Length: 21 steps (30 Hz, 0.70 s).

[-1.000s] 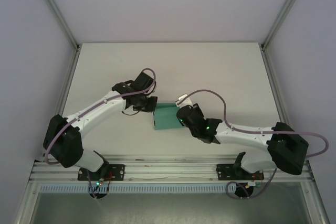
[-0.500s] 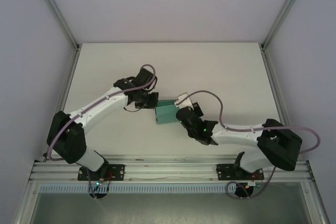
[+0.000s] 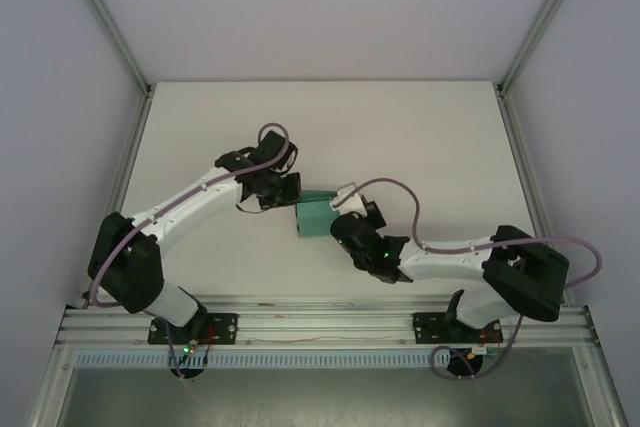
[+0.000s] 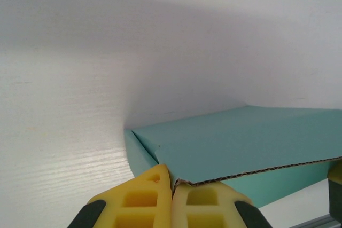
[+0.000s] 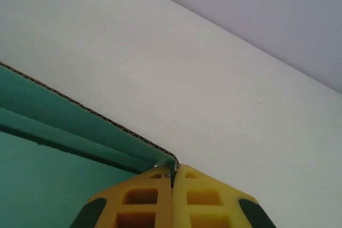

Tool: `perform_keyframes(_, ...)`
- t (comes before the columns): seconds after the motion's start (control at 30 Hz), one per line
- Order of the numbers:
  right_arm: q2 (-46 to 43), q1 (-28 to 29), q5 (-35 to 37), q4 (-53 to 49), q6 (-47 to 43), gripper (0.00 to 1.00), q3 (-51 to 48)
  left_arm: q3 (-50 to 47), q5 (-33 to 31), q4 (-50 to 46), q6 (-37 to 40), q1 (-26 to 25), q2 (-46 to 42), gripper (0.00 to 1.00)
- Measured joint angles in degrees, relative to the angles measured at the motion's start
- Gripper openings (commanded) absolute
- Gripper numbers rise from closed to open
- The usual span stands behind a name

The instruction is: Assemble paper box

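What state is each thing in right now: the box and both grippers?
paper box: partly folded, with panels standing at angles rather than flat, and held between the two arms by its card edges.
left gripper: shut, pinching a raw card edge of the box.
right gripper: shut, pinching the corner of another box edge.
table: white. I cannot tell whether the box rests on it.

White table (image 3: pixel 400 127), faint wood grain, metal rail (image 3: pixel 320 322) along near edge. Teal paper box (image 3: pixel 315 215) near centre, partly folded, lower corner resting on surface.
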Motion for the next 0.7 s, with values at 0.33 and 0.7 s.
perform_keyframes(0.33, 1.2, 0.7, 4.0, 1.7, 0.9, 0.00, -0.6, -8.0, -11.7, 10.0, 2.6, -6.8, -4.2, 0.03)
perform_keyframes(0.7, 3.7, 3.5, 11.5, 4.7, 1.3, 0.00, -1.6, -19.1, -25.4, 22.3, 0.4, -16.2, -10.0, 0.03)
